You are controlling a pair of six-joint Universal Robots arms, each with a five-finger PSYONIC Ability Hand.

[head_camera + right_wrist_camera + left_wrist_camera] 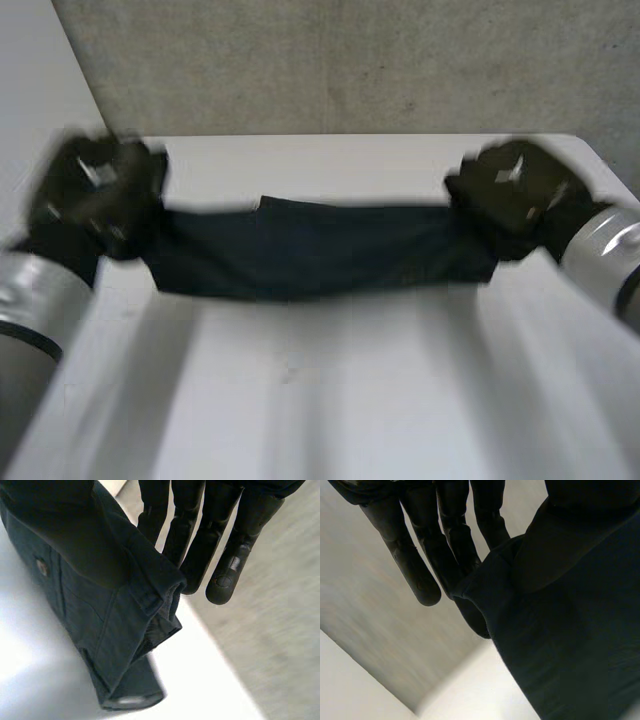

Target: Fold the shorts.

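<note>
Roughly midway, seemingly: shorts [320,250] stretched mid-frame over the table [330,400] as a narrow, layered band. Pinched thumb-to-fingers at each end by left hand [95,195], upper left, and right hand [515,195], upper right. Probably left: folding end to end.

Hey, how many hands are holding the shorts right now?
2. The left hand pinches one end of the shorts; the right hand pinches the opposite end, with the cloth stretched between them.
</note>
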